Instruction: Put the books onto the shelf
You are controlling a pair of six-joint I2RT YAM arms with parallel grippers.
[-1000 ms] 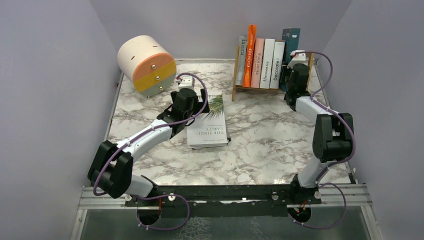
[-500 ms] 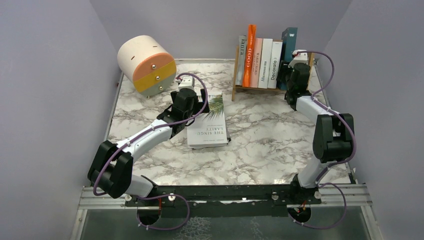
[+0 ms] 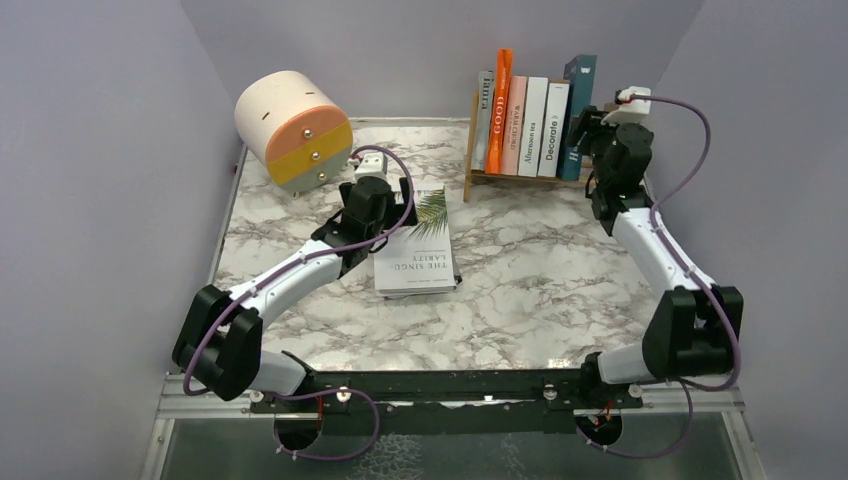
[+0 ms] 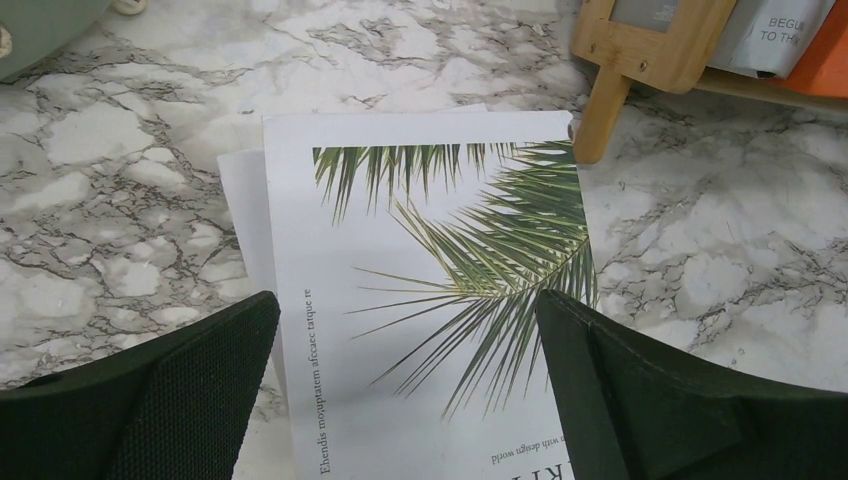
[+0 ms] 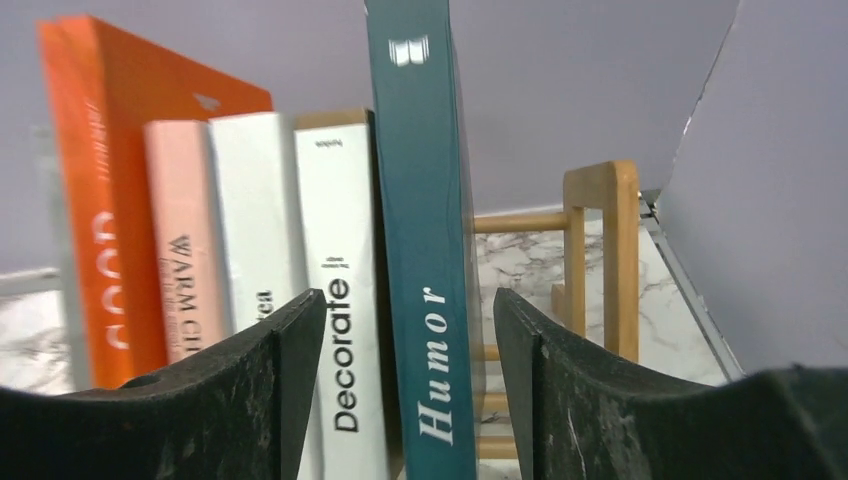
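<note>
Books (image 3: 525,110): six stand on the shelf (image 3: 470,140) and at least one is still off it.

Nearest to me, in front of the shelf's left end, a white palm-leaf book (image 3: 415,245) lies flat on the table (image 3: 540,270), its far corner just beside the shelf's left foot. A white edge shows under it; I cannot tell whether that is another book. The left gripper (image 4: 410,350) hovers over this cover with its jaws spread wide, holding nothing. The cover title appears to read "THE SINGULARITY".

At the shelf's right end, the change: a second ago the right gripper (image 5: 405,320) was pressed in at the teal book (image 5: 420,200). It has since let go and drawn back. Its jaws now stand apart with a gap either side of the spine, gripping nothing. The teal book stands upright on its own against the white one (image 5: 335,300). I judge that placement complete, so the palm-leaf book is next.

Spines legible from the right end leftward: "Humor", "Decorate", "Afternoon tea", "WARM C…" (rest hidden), "GOOD". The grey spine (image 3: 483,110) I cannot read.
</note>
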